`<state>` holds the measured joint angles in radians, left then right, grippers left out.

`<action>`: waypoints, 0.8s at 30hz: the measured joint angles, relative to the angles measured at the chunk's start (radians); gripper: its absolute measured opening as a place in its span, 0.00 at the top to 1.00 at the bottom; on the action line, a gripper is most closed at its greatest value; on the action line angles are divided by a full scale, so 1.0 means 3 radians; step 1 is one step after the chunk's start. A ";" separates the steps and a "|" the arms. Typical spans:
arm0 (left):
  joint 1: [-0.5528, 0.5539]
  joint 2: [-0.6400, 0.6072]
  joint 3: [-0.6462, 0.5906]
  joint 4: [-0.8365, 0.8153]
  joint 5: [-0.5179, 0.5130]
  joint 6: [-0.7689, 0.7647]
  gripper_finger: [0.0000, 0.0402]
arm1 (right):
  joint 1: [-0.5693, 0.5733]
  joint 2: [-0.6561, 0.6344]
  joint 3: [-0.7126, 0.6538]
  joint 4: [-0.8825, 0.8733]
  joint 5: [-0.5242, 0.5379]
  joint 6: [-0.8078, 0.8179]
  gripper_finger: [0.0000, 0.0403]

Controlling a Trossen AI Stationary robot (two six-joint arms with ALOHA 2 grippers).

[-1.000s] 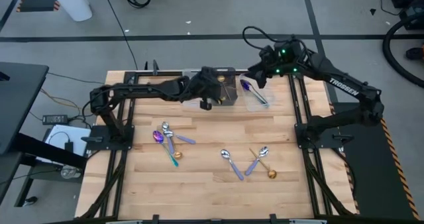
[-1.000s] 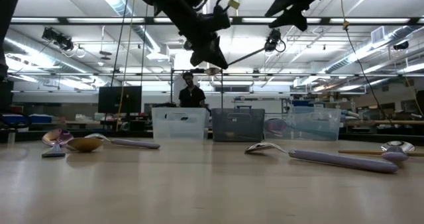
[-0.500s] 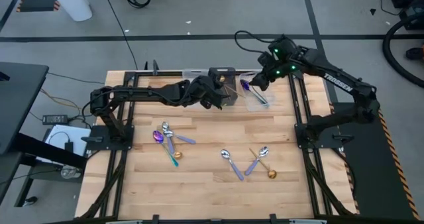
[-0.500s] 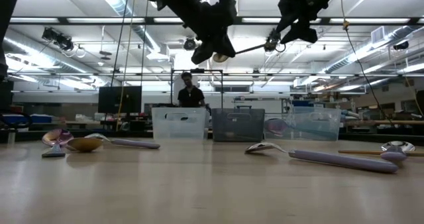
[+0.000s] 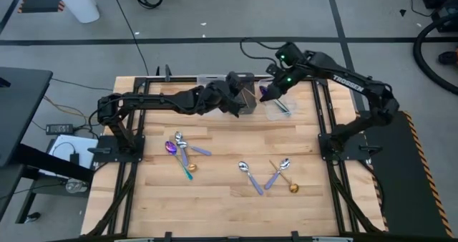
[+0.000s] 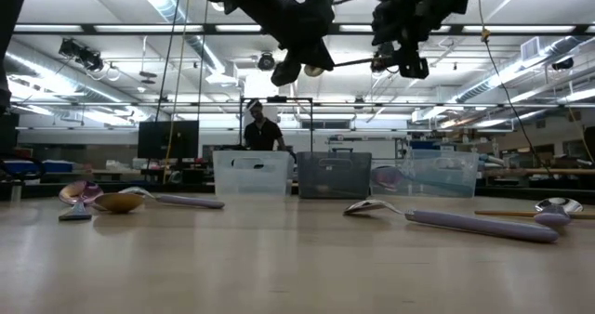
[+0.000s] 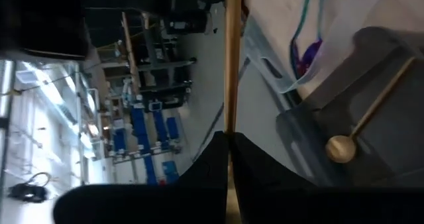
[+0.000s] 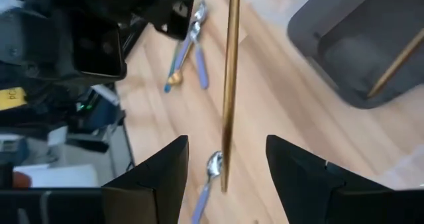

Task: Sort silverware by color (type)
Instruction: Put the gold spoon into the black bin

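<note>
My left gripper [image 5: 235, 99] is shut on a gold spoon [image 6: 344, 65] high above the dark bin [image 5: 248, 100]. The spoon's slim handle [image 7: 231, 58] reaches out toward my right gripper [image 5: 269, 92]. That gripper is open, with a finger on either side of the handle's free end [image 8: 226, 177], and I see no touch. Another gold spoon [image 7: 344, 146] lies inside the dark bin. A rainbow spoon [image 5: 275, 100] lies in the clear bin [image 5: 280, 106] to its right. My left gripper pinches the gold spoon's handle [image 7: 229, 139] between its two fingers, close to the bowl [image 6: 314, 70]. The fingers come nearly level from the table's left, and the handle runs on ahead of them. The spoon is lifted clear, almost level, above the bins.
A third, clear bin [image 6: 251, 173] stands left of the dark one at the table's far edge. Several silver, gold and rainbow spoons lie in two loose groups on the wooden top, left [image 5: 180, 150] and right [image 5: 268, 176]. A person [image 6: 260, 133] stands in the room beyond the table.
My left gripper has rolled about its own axis and risen a little, so the gold spoon has swung from slanting to nearly level. My right gripper has come down and toward the table's left, to the free end of the spoon's handle.
</note>
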<state>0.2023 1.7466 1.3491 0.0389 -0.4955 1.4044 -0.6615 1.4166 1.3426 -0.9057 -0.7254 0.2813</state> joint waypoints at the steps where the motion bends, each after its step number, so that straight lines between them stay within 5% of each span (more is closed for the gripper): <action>1: -0.0008 0.0000 0.0000 0.0062 -0.0005 0.0053 0.97 | 0.0007 0.0048 0.0000 0.0005 -0.0046 -0.0001 0.47; 8: -0.0012 0.0000 0.0000 0.0285 -0.0017 0.0072 0.97 | 0.0018 0.0215 0.0000 0.0053 -0.0171 -0.0028 0.53; 24: 0.0014 0.0004 -0.0003 0.0239 0.0093 0.0038 0.96 | 0.0020 0.0206 0.0000 0.0203 -0.0049 0.0011 0.93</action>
<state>0.2066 1.7477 1.3483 0.1106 -0.4675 1.4159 -0.6556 1.4786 1.3426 -0.8447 -0.7401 0.2846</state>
